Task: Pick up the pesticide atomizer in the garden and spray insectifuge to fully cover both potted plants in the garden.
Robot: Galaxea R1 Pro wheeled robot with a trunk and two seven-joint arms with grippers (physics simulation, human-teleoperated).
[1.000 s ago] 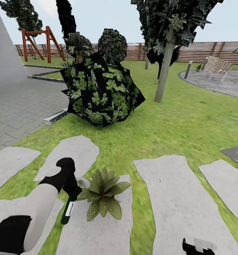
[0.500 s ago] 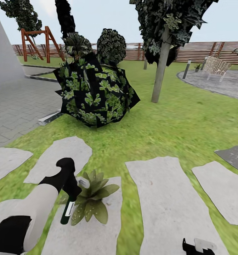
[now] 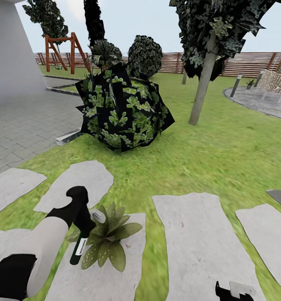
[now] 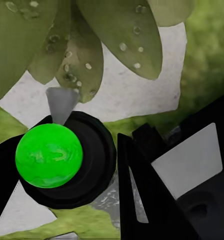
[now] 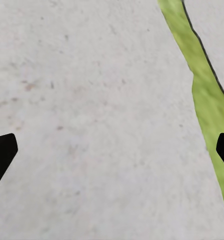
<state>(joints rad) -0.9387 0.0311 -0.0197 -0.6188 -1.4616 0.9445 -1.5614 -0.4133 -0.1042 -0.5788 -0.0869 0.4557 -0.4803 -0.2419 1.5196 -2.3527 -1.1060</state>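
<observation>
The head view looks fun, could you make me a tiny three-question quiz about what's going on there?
1. True or false: the left gripper holds the pesticide atomizer.
2. The potted plant sits on: A) bare lawn B) a stone slab C) a bench.
3. Fill in: under the right gripper, the right wrist view shows grey ____ edged by grass.

Key: 1 true; 2 B; 3 stone.

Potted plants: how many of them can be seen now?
2. One potted plant sits on a stone slab beside the left claw; the second is far off on the patio beside the bench.
</observation>
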